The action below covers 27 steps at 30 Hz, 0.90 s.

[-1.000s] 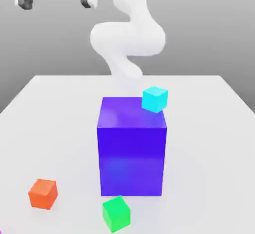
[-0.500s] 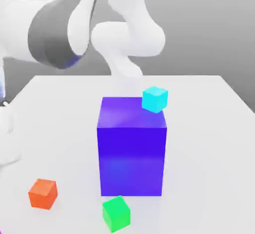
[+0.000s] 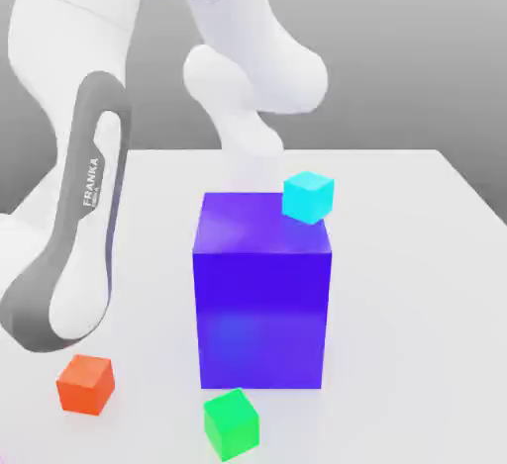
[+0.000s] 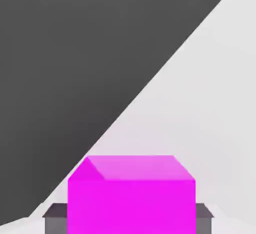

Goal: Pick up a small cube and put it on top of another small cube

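So that it can be carried to the green cube [image 3: 233, 424], the magenta cube [image 4: 131, 205] is pinched by the claw [image 4: 131, 223] across opposite sides, apparently squarely

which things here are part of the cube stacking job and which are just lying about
Part of the job:
- magenta cube, between the gripper's fingertips
- green cube, likely the one to stack on

Just lying about:
- orange cube
- cyan cube
- big blue-violet block
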Available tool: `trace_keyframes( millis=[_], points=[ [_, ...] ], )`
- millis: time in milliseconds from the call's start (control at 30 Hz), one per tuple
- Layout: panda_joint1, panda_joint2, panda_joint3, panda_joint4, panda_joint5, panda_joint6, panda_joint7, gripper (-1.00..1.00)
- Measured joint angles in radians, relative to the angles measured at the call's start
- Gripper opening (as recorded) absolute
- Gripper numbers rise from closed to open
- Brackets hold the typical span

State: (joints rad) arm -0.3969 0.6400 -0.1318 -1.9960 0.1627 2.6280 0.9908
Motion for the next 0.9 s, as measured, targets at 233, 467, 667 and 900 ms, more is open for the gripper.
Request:
trace_keyframes(
  millis=[233, 467, 667, 900],
  points=[
    [0.041, -0.145, -0.015, -0.063, -0.029, -0.082, 0.019, -1.0],
    [0.185, -0.367, 0.07, -0.311, -0.097, -0.048, 0.061, -1.0],
    [0.296, -0.535, 0.153, -0.519, -0.158, -0.007, 0.103, -1.0],
    [0.311, -0.404, 0.156, -0.537, -0.177, 0.142, 0.117, 1.0]
  ],
)
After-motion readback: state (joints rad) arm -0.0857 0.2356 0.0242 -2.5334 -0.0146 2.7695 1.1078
